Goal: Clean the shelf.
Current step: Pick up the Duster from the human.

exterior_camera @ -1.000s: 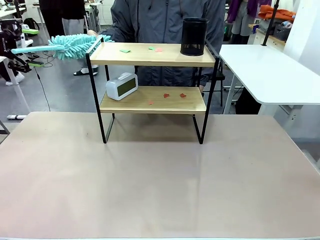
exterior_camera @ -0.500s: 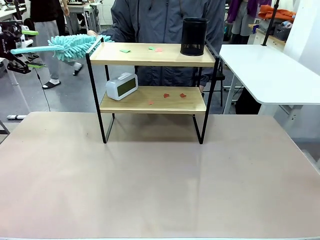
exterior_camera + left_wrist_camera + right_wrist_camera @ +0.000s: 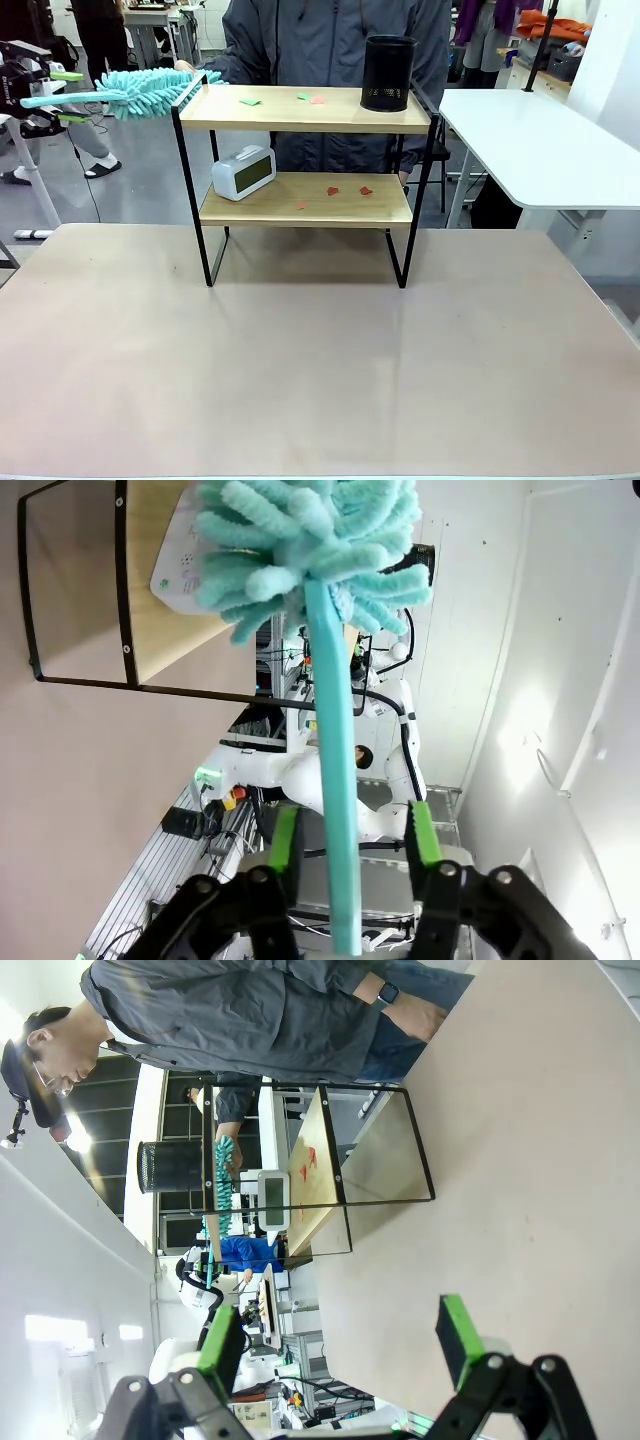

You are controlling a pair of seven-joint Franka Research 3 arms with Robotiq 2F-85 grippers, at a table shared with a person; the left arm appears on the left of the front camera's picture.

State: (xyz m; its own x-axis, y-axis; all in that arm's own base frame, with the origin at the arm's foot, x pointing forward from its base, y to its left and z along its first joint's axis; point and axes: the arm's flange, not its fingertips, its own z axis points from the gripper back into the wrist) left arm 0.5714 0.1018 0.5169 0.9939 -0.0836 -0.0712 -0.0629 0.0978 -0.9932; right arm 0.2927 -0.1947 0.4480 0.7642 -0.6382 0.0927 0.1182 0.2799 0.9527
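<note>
Tabletop, shelf — duster between left fingers.

Shelf: two pale, matt wooden boards in a thin black metal frame. Duster: fluffy teal cloth-like strands on a smooth teal plastic handle. Cup: matt black mesh. Clock: smooth white plastic. Scraps: thin coloured paper. Table: smooth beige top, faint sheen.

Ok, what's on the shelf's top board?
The shelf's top board holds a black mesh cup at its right end and a few paper scraps. The cup's inside is hidden.
</note>
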